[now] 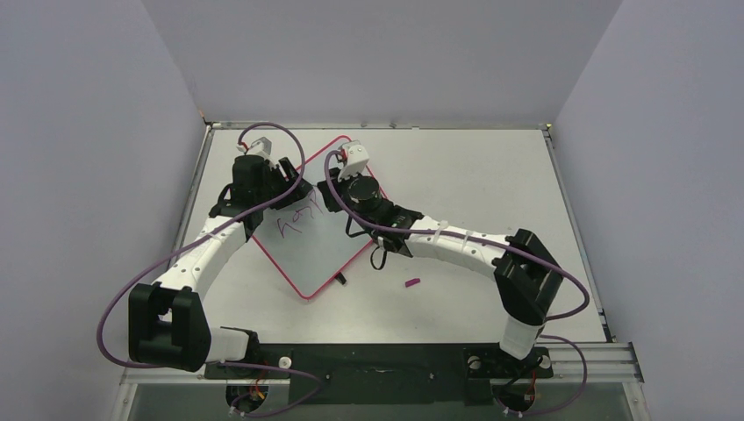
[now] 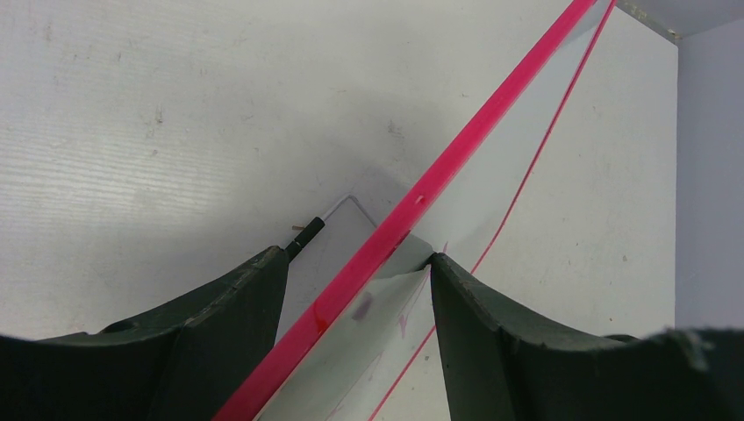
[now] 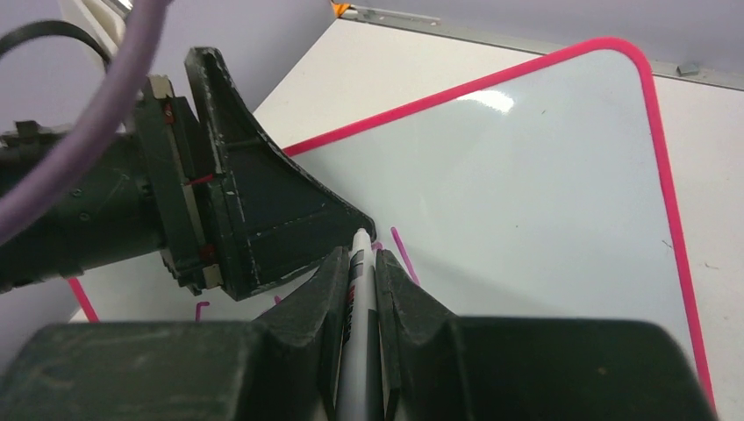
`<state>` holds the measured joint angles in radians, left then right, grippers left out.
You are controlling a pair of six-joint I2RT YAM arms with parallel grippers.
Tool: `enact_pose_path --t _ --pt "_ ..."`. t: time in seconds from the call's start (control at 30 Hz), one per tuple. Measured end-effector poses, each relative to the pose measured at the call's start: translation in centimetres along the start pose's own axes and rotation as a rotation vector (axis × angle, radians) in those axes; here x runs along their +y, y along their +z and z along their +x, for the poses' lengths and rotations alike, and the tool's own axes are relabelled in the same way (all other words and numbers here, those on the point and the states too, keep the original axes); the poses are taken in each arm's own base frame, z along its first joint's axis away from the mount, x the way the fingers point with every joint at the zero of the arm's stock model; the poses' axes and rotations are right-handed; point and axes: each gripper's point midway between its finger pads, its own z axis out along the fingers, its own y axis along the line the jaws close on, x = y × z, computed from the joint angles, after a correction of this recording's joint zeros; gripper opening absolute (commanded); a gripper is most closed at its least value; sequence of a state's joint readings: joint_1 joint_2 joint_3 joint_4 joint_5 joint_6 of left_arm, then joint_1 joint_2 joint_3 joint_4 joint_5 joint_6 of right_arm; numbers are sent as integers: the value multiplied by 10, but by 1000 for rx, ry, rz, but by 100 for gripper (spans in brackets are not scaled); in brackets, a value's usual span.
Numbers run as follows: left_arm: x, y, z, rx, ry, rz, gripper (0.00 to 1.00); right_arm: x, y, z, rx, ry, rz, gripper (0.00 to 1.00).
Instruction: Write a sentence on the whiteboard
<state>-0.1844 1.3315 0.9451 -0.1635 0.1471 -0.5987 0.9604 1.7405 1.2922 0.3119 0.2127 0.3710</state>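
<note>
Listener: Where is the whiteboard (image 1: 320,250)?

Describer: It is raised over the left half of the white desk (image 1: 474,175), turned cornerwise like a diamond. It has a thin pink-red frame (image 2: 491,114) and rounded corners. Both arms reach in over its far half.

Listener: Is anything written on it?

Describer: The sentence (image 1: 298,219) is only a few slanted purple letters close to the board's upper left edge. From above they are too small to read with certainty. The right wrist view shows just short purple strokes beside the pen tip.

Listener: What holds the pen?

Describer: The right claw (image 3: 360,263) is clamped on a white marker (image 3: 360,351), its fingers tight against the barrel on both sides. The tip meets the glossy board surface. The barrel carries dark and red print, too blurred to read.

Listener: And the other arm?

Describer: The left claw (image 2: 360,256) stands at the board's upper left edge with its jaws apart. One finger is on the desk side and one on the board side, and the frame runs diagonally between them. I cannot tell whether either finger presses on the board. In the right wrist view, one dark finger sits just beside the marker tip.

Listener: Anything else?

Describer: A small magenta piece (image 1: 411,282) lies on the desk near the board's lower right edge, not touching it. Purple cables (image 1: 114,298) loop along both arms.
</note>
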Motion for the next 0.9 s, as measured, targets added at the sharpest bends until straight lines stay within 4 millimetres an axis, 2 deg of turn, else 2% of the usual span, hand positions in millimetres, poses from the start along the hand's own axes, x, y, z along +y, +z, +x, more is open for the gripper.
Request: enact_pose_path --t 0.23,0.9 --pt "0 0 0 0 1 2 47 -18 15 26 57 -8 33 0" --pt "1 0 0 0 -4 -3 47 -29 21 20 43 8 53 0"
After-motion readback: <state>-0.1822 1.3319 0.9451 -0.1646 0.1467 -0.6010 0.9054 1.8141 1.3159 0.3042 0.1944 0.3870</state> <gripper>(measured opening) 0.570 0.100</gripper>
